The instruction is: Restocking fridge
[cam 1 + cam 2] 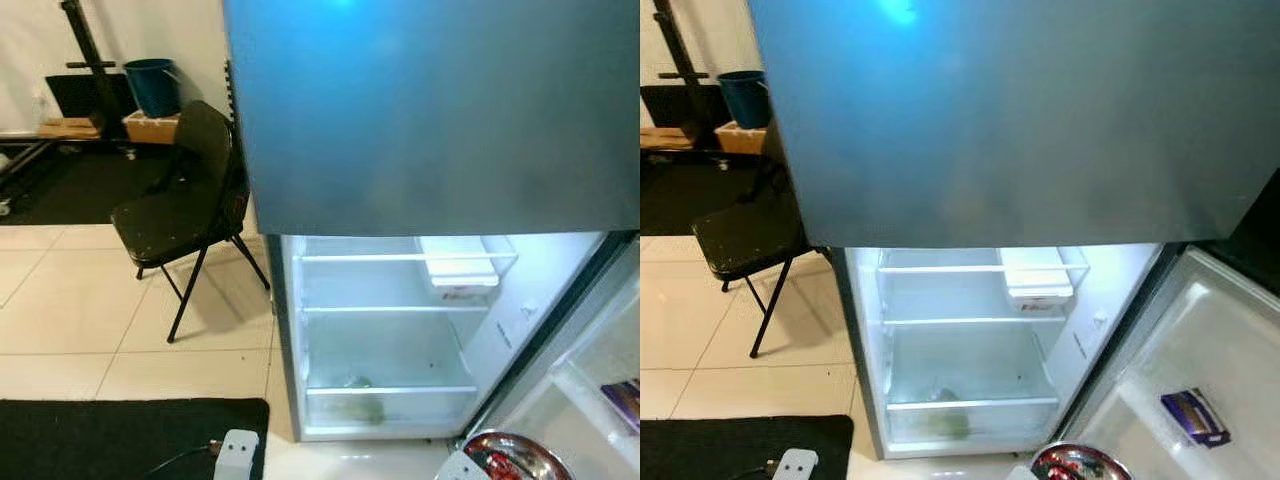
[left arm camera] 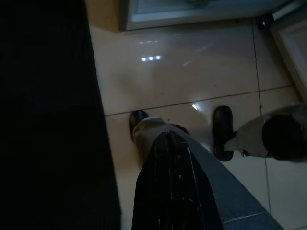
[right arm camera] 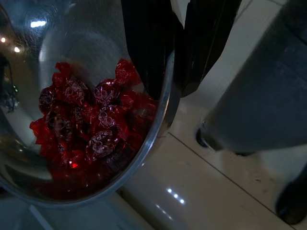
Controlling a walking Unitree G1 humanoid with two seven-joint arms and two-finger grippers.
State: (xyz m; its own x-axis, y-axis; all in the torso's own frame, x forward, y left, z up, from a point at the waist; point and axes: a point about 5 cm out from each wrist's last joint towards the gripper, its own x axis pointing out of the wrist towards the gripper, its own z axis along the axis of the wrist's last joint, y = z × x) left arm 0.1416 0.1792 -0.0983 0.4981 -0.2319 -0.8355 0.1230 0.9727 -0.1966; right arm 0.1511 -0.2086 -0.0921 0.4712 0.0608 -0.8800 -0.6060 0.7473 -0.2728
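Steel bowl (image 3: pixel 91 120) of red sweets (image 3: pixel 86 124) hung low before the open fridge (image 1: pixel 390 330), its rim pinched by the right gripper (image 3: pixel 175 72). Such a thin edge-hold risked tipping and spilling. Left gripper (image 2: pixel 168 182) idled, fingers unreadable.

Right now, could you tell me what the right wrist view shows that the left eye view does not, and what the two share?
The right wrist view shows the right gripper pinching the rim of the metal bowl, and red-wrapped candies in close detail. The left eye view shows the open fridge, its white shelves, something green on the lowest shelf, a black folding chair and a black mat. Both show the bowl and the tiled floor.
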